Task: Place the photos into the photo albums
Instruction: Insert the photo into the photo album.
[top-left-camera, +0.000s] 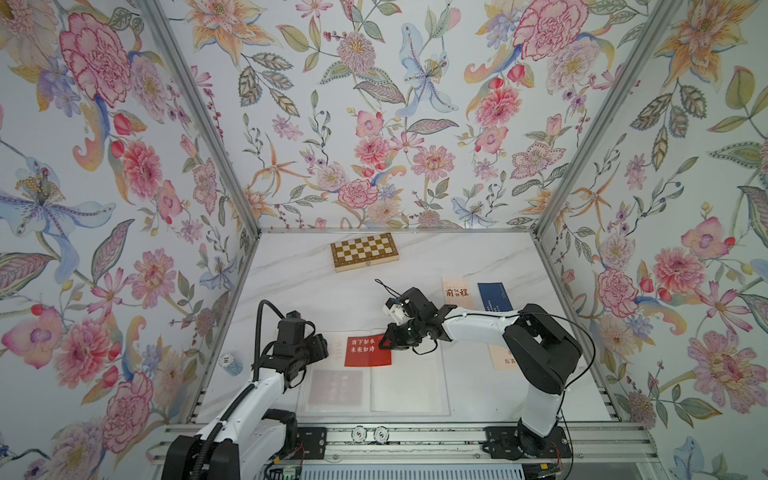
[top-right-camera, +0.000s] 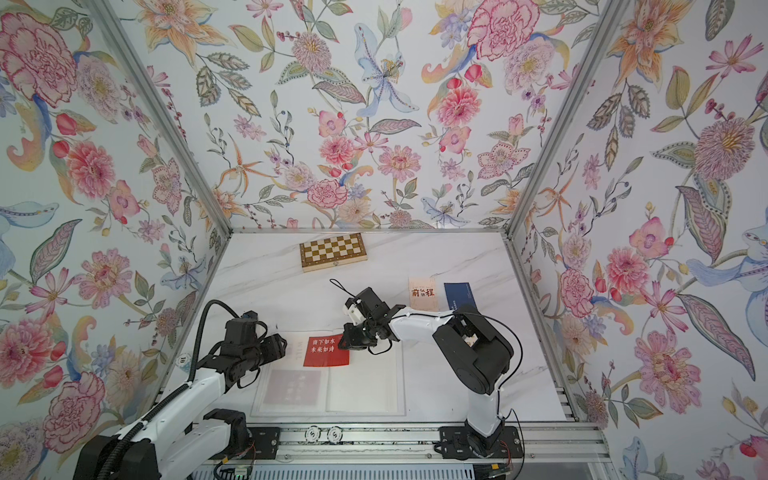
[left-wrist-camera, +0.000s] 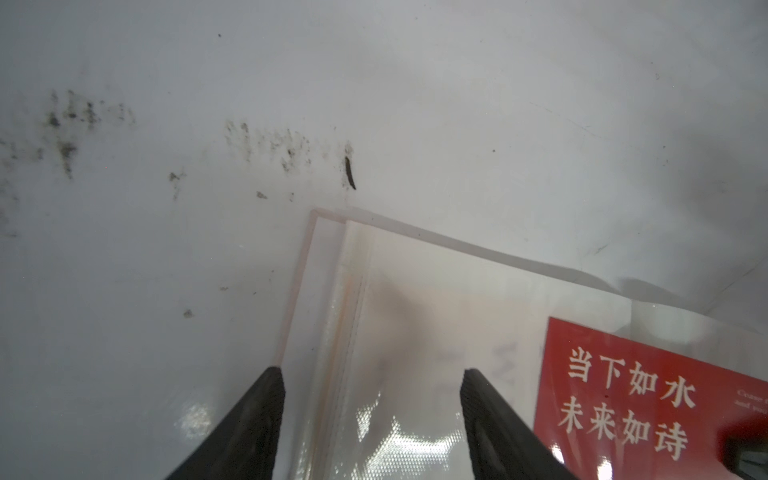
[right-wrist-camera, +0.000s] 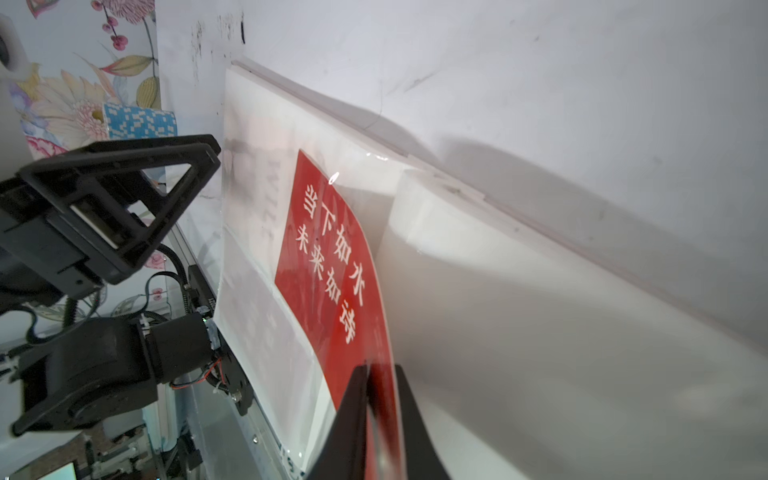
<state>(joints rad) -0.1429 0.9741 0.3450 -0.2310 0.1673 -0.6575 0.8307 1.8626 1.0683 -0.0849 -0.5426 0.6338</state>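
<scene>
Album (top-left-camera: 407, 390): lying open. Left gripper (left-wrist-camera: 370, 376): hovering over album's left edge, part open, empty. Right gripper (right-wrist-camera: 380, 370): straddling red card's (top-left-camera: 368, 351) edge over album's spine, jaws barely apart; grip unclear. Red card: lying bowed across album's spine at the far end. Risk: bowed card springing or sliding out, nothing pinning the sleeve.

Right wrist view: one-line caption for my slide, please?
Right gripper straddles an edge of the red photo, which lies over the open photo album.
</scene>
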